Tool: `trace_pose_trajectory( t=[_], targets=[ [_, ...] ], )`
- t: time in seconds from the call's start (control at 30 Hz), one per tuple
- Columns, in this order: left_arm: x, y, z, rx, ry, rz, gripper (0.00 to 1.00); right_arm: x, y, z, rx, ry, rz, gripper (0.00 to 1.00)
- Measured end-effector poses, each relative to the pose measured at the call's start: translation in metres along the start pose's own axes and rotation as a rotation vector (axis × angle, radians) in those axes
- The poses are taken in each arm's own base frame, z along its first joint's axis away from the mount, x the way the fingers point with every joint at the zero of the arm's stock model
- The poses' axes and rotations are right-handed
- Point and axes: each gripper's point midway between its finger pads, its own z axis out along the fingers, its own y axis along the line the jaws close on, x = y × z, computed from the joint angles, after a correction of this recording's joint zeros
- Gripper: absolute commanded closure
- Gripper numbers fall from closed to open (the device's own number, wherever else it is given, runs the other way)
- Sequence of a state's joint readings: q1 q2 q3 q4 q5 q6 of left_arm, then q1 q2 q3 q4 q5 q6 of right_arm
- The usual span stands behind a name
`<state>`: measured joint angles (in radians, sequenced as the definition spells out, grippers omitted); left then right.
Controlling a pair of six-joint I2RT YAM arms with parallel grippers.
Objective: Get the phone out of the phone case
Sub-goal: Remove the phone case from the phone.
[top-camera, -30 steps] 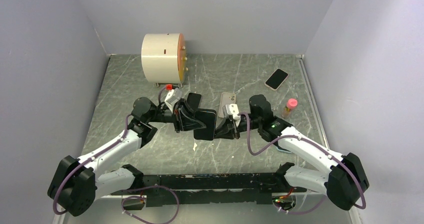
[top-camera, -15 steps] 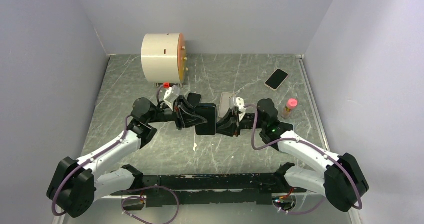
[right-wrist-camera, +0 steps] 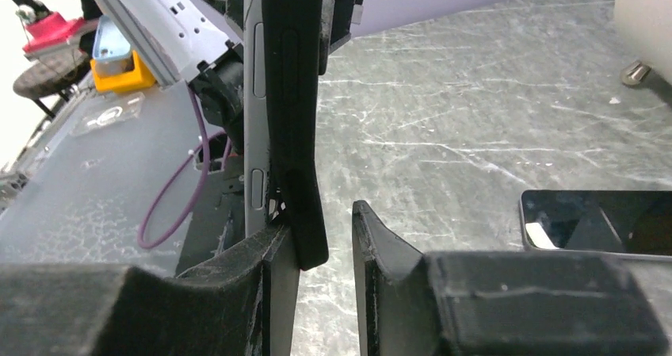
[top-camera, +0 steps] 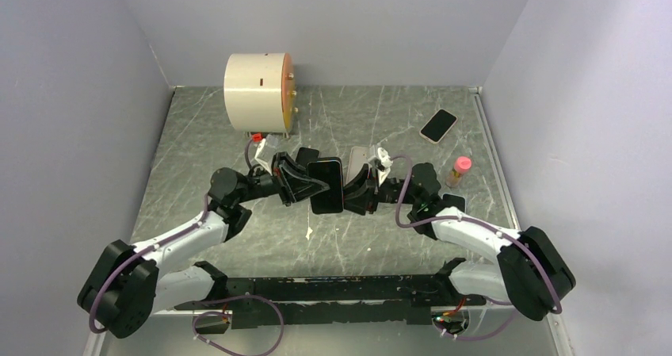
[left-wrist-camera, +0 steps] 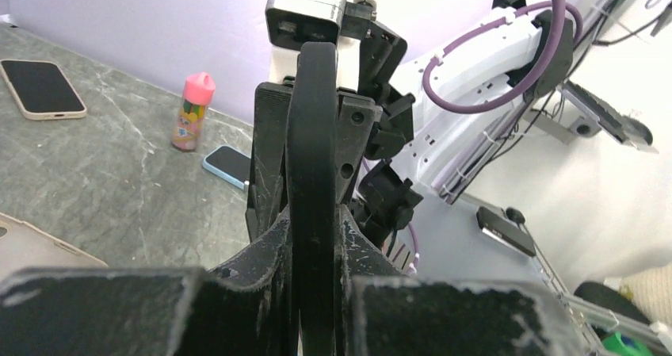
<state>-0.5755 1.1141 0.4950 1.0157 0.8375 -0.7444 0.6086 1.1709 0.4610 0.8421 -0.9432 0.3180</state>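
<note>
Left gripper (left-wrist-camera: 315, 245) clamps phone (top-camera: 326, 183) above tabletop (top-camera: 198, 134) middle as the anchor. Right gripper (right-wrist-camera: 325, 229) fingers narrowly apart, loose around case (right-wrist-camera: 295, 134) lip, likely regripping to peel.

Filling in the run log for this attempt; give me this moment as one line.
phase: de-casing | left gripper: shut on cased phone | right gripper: open around case edge | status: case not yet off

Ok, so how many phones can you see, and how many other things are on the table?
Black phone held up off the table: 1
Phones or cases lying flat: 4
Pink-capped bottle: 1
White drum: 1
Total: 7
</note>
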Motion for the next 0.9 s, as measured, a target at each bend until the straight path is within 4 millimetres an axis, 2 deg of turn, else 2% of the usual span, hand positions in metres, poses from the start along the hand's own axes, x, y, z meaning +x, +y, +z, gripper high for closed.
trace_pose_trajectory(
  t=[0.17,0.43,0.9],
  targets=[
    [-0.001,0.004,-0.004,-0.033,-0.064,-0.036,0.98,0.003,-0.002,0.003,0.029,-0.019,0.057,0.63],
    [-0.009,-0.003,-0.002,-0.026,-0.08,-0.024,0.97,-0.006,0.002,0.007,0.026,-0.067,0.043,0.63],
    [0.001,0.01,0.011,-0.017,-0.026,-0.081,0.97,-0.001,0.001,0.01,0.013,-0.065,0.131,0.72]
  ],
)
